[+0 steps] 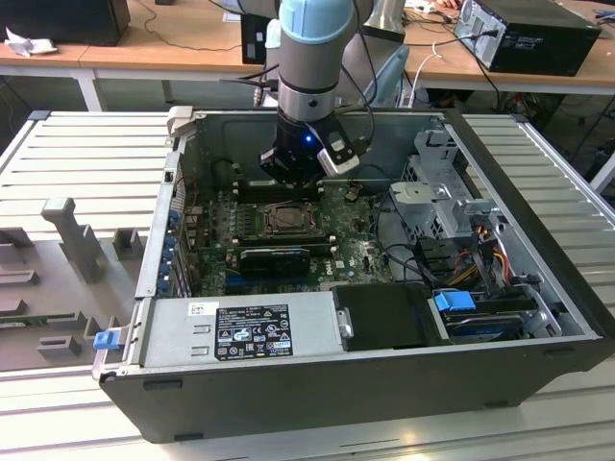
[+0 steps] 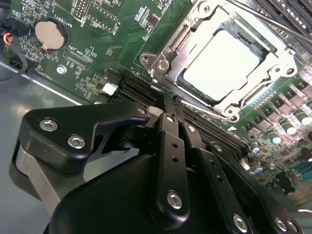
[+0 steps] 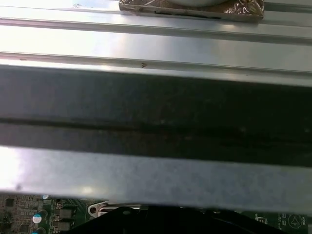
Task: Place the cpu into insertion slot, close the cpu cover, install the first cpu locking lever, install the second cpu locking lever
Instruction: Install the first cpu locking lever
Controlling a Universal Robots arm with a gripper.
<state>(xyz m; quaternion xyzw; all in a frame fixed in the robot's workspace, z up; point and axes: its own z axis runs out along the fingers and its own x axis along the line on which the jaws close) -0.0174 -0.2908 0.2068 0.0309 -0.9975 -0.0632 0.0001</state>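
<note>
In the exterior view the gripper [image 1: 291, 181] hangs inside the open computer case [image 1: 538, 240], low over the green motherboard [image 1: 360, 252]. The insertion slot [image 1: 286, 219] lies just below and in front of its tip, on the side towards the camera. The silver-grey power supply [image 1: 252, 331] is farther out on that same side. In the second wrist view the two black fingers [image 2: 168, 146] run side by side and come together at the tip, so the gripper [image 2: 170, 100] stands narrow, with no gap to be seen. Nothing is pinched between them. Just ahead of the tip sits the cpu [image 2: 219, 66], its pale face lying flat in the socket, and the cpu cover [image 2: 273, 63] is down around it as a silvery frame. A wire lever [image 2: 209, 108] runs along the socket's near edge, starting right at the fingertips. A coin battery [image 2: 50, 34] lies well off to one side. In the first wrist view a dark case wall [image 3: 156, 117] crosses in front of the tool, with a strip of green board [image 3: 24, 214] beneath it.
</note>
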